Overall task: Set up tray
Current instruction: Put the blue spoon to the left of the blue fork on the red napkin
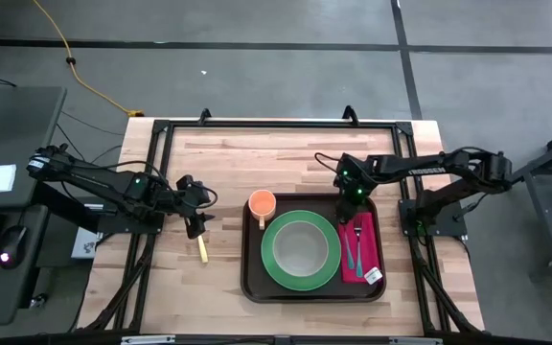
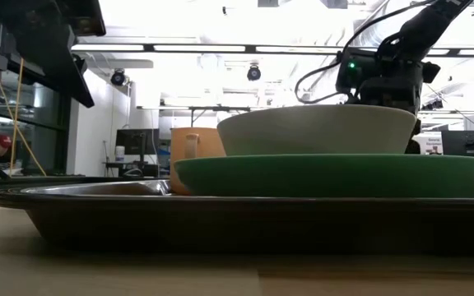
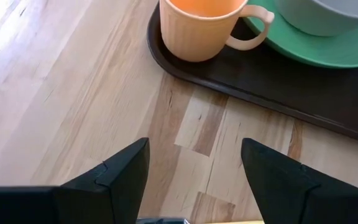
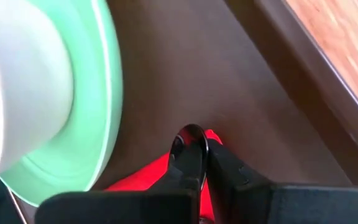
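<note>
- From table height, the near rim of the tray (image 2: 220,215) fills the width and hides the flat things lying in it; only the cup (image 2: 194,156), the green plate (image 2: 336,175) and the bowl (image 2: 318,130) rise above it.
- The fork (image 1: 356,244) on the red napkin (image 1: 360,251) is thin and hard to read from above; a small white tag sits at the napkin's near end.
- The right gripper (image 4: 205,149) has its fingers closed on a spoon, tips just over the far end of the napkin, beside the plate's edge.
- The left gripper (image 3: 194,168) stands wide and empty over bare wood, well clear of the tray's left edge, with a small yellow stick (image 1: 201,249) below it on the table (image 1: 199,172).
- Open wood lies left of the tray and beyond it; on the right, the tray's rim comes near the table's edge.
- The tray sits right of centre, towards the near side, its long axis running left to right, square with the table's edges.
</note>
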Available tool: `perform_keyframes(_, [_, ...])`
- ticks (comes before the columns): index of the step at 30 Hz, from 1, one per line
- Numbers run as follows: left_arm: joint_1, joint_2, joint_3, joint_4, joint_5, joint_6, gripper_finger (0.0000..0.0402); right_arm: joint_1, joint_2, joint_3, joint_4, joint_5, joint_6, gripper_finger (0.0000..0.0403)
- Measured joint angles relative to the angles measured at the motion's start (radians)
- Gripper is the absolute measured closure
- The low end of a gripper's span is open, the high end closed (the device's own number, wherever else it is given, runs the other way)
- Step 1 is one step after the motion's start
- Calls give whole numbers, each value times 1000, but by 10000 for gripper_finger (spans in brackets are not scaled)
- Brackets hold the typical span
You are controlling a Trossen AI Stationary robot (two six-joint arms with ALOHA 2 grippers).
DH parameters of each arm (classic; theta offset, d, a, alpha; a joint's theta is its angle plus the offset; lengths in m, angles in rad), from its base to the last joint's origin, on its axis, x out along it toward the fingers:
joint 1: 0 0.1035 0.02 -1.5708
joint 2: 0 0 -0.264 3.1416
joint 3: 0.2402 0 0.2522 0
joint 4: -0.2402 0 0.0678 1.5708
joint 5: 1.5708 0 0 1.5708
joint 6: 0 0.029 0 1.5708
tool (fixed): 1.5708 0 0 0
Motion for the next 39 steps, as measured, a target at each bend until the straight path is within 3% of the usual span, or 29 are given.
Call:
perform_keyframes(29, [0,0,0,-23,0,60,119,182,-16,-6,-63,221,320,402])
perform_keyframes(39, [0,0,0,-24,18,97,119,208,-94,-73,-48,226,370,402])
